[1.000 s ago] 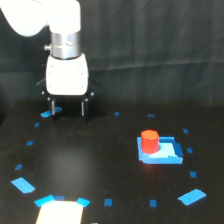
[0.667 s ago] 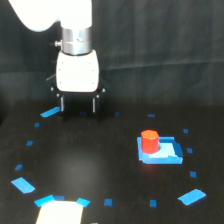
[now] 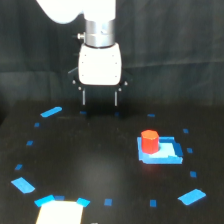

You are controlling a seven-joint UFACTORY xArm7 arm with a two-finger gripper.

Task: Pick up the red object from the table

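The red object is a short red-orange cylinder standing upright on the near-left part of a flat blue square pad, on the black table, at the exterior view's right. My gripper hangs from the white arm above the table's far middle, up and to the left of the red object and well apart from it. Its two thin dark fingers point down with a clear gap between them and nothing held.
Small blue tape marks ring the table. Larger blue patches lie at far left, near left and near right. A pale block with blue tape sits at the front edge. A dark curtain hangs behind.
The arm has moved toward the exterior view's right, bringing the gripper closer to the red object. The red object and pad have not moved.
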